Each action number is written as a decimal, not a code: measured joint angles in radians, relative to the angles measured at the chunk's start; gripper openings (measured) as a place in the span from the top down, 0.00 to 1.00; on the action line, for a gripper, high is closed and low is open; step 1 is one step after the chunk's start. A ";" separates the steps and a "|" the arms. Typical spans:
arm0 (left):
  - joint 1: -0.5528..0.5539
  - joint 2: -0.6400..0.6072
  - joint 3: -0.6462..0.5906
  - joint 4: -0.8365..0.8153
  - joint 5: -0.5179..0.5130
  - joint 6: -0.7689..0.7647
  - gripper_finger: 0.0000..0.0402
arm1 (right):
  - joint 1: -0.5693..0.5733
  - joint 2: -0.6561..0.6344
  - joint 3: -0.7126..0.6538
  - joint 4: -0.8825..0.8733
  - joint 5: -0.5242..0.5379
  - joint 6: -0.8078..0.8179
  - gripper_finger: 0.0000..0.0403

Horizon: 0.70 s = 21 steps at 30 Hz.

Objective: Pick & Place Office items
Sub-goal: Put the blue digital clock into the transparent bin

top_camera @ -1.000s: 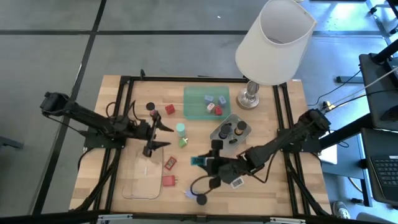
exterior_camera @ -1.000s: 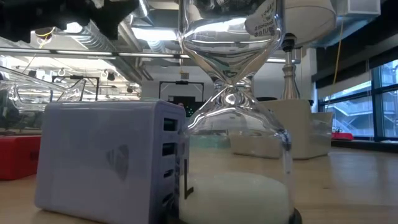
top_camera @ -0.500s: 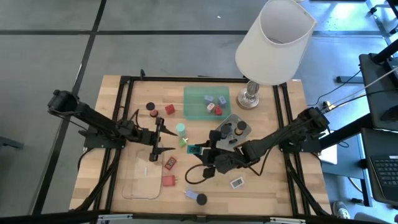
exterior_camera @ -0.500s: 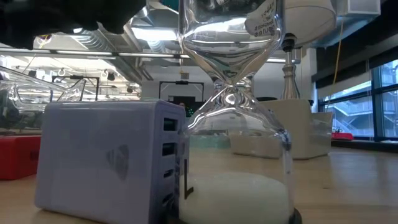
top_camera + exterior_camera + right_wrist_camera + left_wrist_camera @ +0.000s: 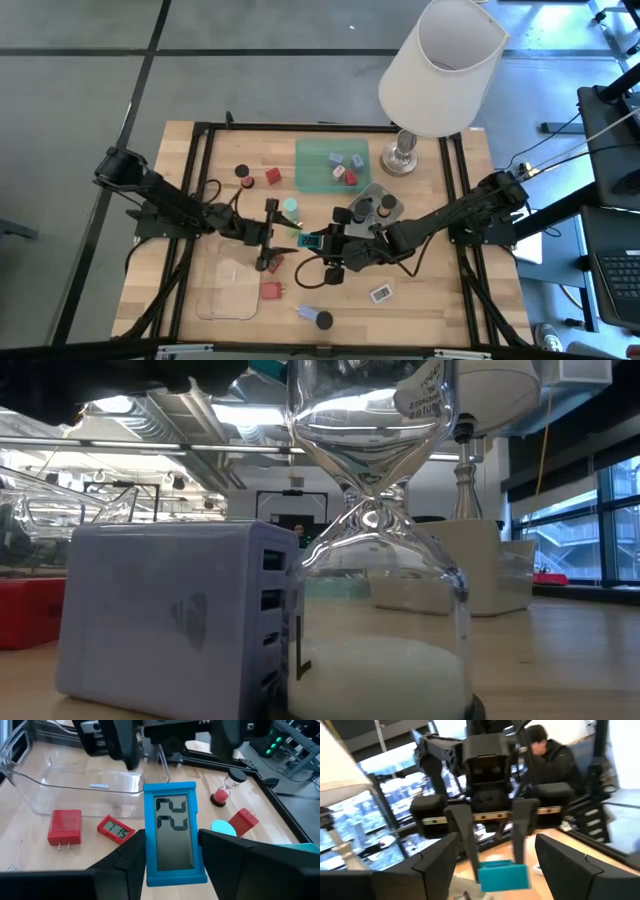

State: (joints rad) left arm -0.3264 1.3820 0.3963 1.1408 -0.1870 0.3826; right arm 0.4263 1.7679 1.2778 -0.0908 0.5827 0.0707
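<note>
right end effector (image 5: 318, 243) at frame centre of the high view, clamped on the blue lcd timer (image 5: 175, 832); timer's long axis runs out along the fingers. left end effector (image 5: 271, 235) just to its left, jaws spread wide, facing the timer head-on across the wooden surface (image 5: 440, 300). timer lies directly between the two, so a handover looks likely. clear tray (image 5: 228, 288) sits lower left.

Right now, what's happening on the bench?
The right pincer is shut on a blue timer above mid-table, presenting it toward the left arm. The left pincer is open, facing the timer head-on, not yet gripping. It looks like a handover. Other small items lie on the wooden table.
</note>
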 joint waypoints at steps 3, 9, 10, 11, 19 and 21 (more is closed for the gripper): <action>0.000 0.021 0.019 -0.002 -0.013 -0.015 0.32 | 0.000 0.000 0.000 -0.007 0.001 -0.005 0.60; 0.000 0.025 0.028 -0.017 -0.012 -0.064 0.28 | 0.000 0.000 0.000 -0.022 0.025 -0.034 0.60; 0.000 0.025 0.028 -0.023 -0.012 -0.073 0.27 | 0.000 0.000 0.000 -0.022 0.033 -0.037 0.60; 0.000 0.025 0.028 -0.032 -0.012 -0.080 0.26 | 0.000 0.000 0.000 -0.022 0.037 -0.038 0.60; 0.000 0.025 0.028 -0.076 -0.081 -0.079 0.23 | 0.000 0.000 0.038 -0.054 0.038 -0.055 0.60; 0.000 0.025 0.028 -0.076 -0.083 -0.081 0.23 | 0.000 0.000 0.057 -0.063 0.038 -0.060 0.60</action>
State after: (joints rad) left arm -0.3267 1.4067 0.4240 1.0645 -0.2701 0.3019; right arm 0.4259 1.7679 1.3352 -0.1542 0.6205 0.0105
